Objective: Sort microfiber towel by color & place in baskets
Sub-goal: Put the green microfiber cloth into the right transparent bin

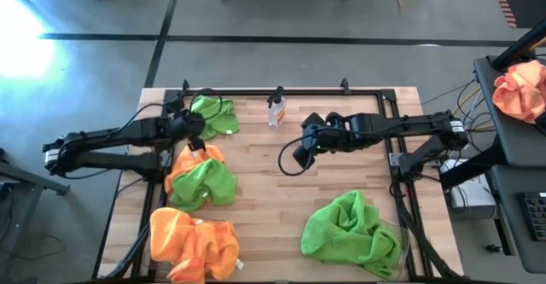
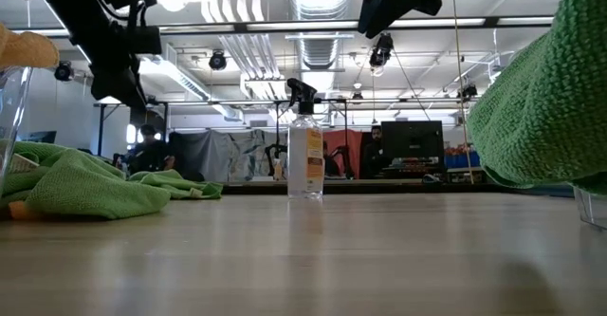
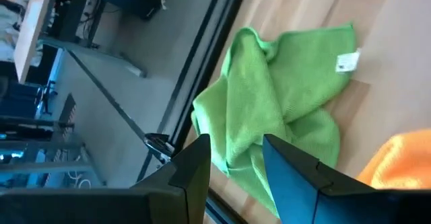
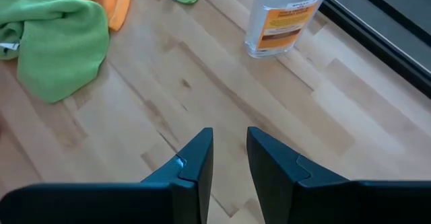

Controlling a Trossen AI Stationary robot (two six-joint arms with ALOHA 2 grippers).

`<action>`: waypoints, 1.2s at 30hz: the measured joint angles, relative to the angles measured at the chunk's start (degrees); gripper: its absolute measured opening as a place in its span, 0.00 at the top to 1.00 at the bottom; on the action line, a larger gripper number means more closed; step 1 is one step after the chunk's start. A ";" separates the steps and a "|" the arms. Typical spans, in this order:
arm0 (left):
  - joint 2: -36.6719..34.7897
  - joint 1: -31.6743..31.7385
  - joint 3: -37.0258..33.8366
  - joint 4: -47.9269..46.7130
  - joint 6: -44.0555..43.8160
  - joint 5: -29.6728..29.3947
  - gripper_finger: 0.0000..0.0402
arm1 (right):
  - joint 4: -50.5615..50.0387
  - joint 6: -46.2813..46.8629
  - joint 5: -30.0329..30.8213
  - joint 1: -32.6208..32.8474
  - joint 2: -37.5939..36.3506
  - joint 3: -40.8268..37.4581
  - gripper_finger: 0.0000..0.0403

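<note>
We see the left gripper [image 1: 194, 133] hovering upper left, jaws spread, empty, beside the green towel [image 1: 215, 113]. Right gripper [image 1: 304, 150] waits mid-frame, jaws slightly apart, empty. Next: drop straight onto a thick fold, then carry it to the clear bin holding green cloth [image 1: 392, 252], lower right.

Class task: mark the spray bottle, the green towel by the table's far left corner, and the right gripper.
spray bottle [image 2: 305, 164]: low view, on its label.
green towel [image 1: 213, 115]: high view, middle of the cloth.
right gripper [image 4: 229, 158]: right wrist view, midway between its fingertips.
</note>
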 joint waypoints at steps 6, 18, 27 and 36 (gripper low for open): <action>0.08 9.09 -3.61 12.12 7.10 15.23 0.70 | 0.00 -0.48 0.00 0.00 0.00 0.00 0.79; 10.72 30.08 -4.60 17.26 11.76 43.56 0.70 | 0.02 -0.26 0.00 0.00 0.00 0.00 0.79; 19.76 31.07 1.52 17.60 8.69 43.74 0.70 | 0.08 -0.26 0.02 0.00 0.00 0.00 0.79; 31.28 31.04 5.17 16.32 -0.42 34.20 0.70 | 0.03 -2.31 0.04 -0.02 0.00 0.00 0.79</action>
